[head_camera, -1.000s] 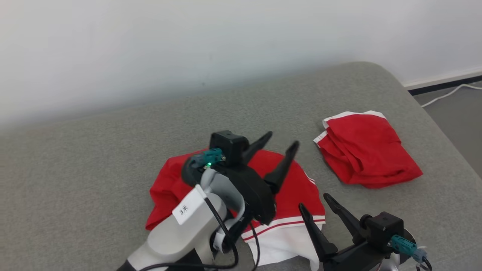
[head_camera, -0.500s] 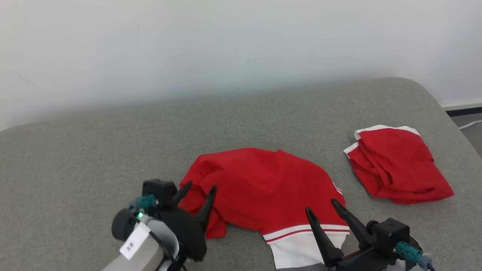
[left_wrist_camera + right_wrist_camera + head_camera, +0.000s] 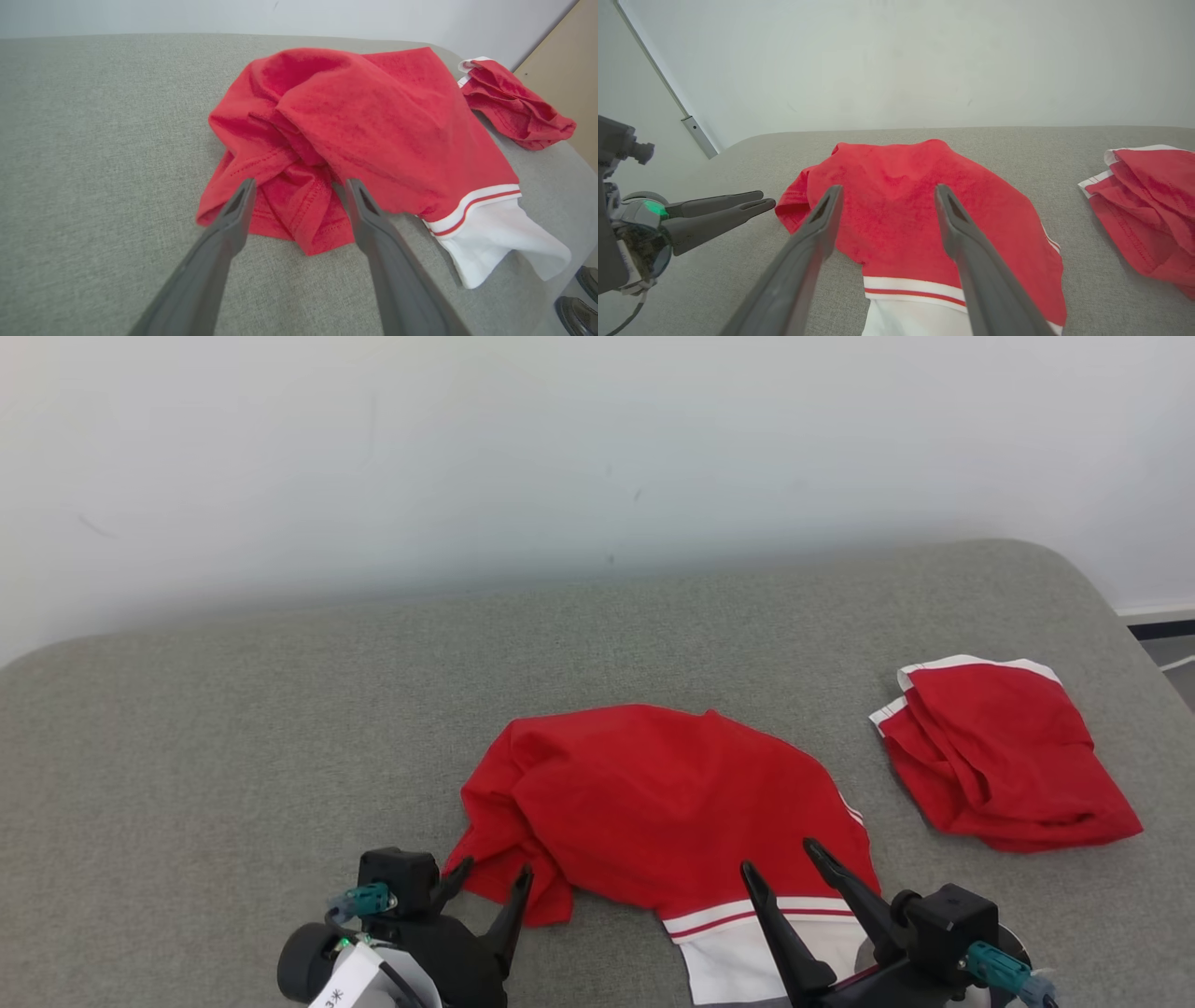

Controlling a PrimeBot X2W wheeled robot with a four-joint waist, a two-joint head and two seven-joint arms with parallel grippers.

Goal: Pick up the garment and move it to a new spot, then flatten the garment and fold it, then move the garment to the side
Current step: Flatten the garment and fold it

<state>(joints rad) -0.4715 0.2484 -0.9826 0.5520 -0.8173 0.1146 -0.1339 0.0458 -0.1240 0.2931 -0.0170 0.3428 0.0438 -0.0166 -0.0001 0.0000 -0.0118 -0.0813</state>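
A crumpled red garment (image 3: pixel 653 803) with a white, red-striped band lies in the middle of the grey padded table (image 3: pixel 280 709). In the left wrist view the garment (image 3: pixel 364 116) shows bunched folds at its near left edge. My left gripper (image 3: pixel 495 868) stands open just short of that edge, nothing between its fingers (image 3: pixel 301 183). To the right, my right gripper (image 3: pixel 779 857) is open too, hovering over the banded end of the garment (image 3: pixel 901 210) with its jaws (image 3: pixel 888 187) empty. The left gripper (image 3: pixel 766 200) also appears at the left of the right wrist view.
A second red garment (image 3: pixel 1008 765) lies folded at the table's right end, apart from the first. The rounded right table edge (image 3: pixel 1111 607) is close beyond it. A white wall runs behind. Dark shoes (image 3: pixel 579 298) stand on the floor by the near edge.
The head camera has shifted. My left arm has drawn back from above the garment to its near left edge, still open. The right gripper has held its place.
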